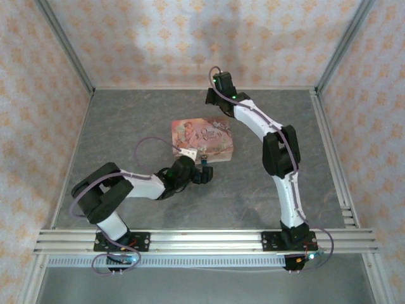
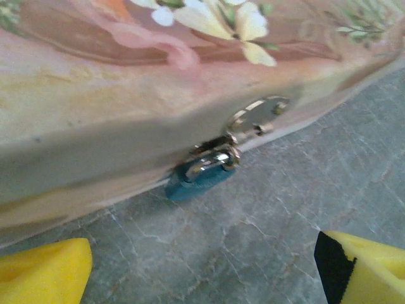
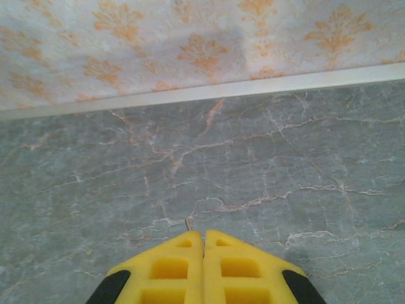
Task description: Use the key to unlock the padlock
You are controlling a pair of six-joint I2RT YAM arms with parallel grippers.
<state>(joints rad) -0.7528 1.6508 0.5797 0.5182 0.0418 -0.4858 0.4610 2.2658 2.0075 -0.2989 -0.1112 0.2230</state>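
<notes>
Facing the padlock (image 2: 199, 177), left pincer (image 2: 202, 272) spread wide; right pincer (image 3: 203, 244) pinched tight on the key (image 3: 188, 222).

The box (image 1: 202, 140) is sitting in the middle of the table (image 1: 126, 126), the padlock (image 2: 199, 177) hanging off its near side; the left gripper (image 2: 202, 271) is hovering just before it, the right gripper (image 3: 203, 239) pointing at the far wall (image 3: 190, 38) behind.

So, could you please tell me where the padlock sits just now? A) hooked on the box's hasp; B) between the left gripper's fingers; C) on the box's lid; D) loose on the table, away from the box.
A: the padlock hangs by its shackle from the hasp on the pink box, with the open left gripper short of it.
</notes>
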